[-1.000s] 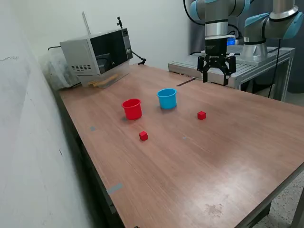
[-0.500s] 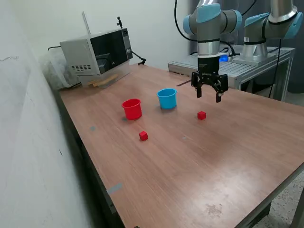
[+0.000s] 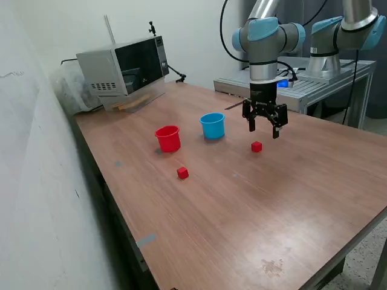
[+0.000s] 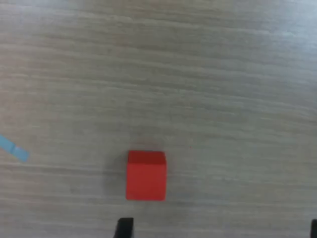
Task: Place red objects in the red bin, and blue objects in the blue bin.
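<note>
In the exterior view, the pincer (image 3: 265,125) is hanging over the desk (image 3: 254,205) with its fingers spread and nothing between them, pointing straight down. It is hovering just above one red cube (image 3: 257,146), which is lying on the desk to the right of the blue cup (image 3: 212,125). The other red cube (image 3: 182,173) is sitting nearer the camera, in front of the red cup (image 3: 168,138). The two cups are standing upright, side by side but apart, the red one on the exterior view's left. No blue cubes are showing on the desk; whether any are lying inside the cups cannot be told. A microwave (image 3: 124,69) is sitting at the far left corner of the desk, and a second arm (image 3: 338,33) is standing on a metal bench at the far right.

In the wrist view, the red cube (image 4: 145,175) is resting flat on the wood grain, by itself. A dark fingertip (image 4: 124,228) is showing at the picture's edge just beside the cube, not touching it. A small strip of blue tape (image 4: 14,148) is lying on the desk, well apart from the cube.
</note>
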You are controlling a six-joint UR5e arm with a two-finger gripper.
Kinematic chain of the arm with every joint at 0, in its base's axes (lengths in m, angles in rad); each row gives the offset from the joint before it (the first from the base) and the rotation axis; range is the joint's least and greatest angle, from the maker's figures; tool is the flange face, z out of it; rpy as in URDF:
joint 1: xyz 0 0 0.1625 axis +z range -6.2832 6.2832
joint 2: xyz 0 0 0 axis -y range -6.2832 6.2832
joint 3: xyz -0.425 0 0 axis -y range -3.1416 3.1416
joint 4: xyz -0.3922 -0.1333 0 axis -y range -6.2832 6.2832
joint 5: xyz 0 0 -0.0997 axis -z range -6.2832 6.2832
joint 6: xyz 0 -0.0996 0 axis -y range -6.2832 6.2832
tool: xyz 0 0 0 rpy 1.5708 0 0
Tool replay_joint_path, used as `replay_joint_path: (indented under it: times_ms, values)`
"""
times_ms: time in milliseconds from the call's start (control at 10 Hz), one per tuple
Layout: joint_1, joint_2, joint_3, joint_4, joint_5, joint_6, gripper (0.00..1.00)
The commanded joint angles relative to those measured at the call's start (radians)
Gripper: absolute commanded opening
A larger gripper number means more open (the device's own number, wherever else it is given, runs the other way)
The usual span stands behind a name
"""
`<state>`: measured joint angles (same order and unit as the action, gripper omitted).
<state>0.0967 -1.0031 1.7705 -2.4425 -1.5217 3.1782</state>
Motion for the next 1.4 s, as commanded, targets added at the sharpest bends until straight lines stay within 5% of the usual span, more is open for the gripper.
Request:
replay_joint_path:
  times_ms: [0, 1300]
  values:
    - [-0.023, 0.008, 0.026, -0.018, 0.000, 0.000, 1.00]
    - [-0.026, 0.038, 0.052, -0.043, 0.000, -0.006, 1.00]
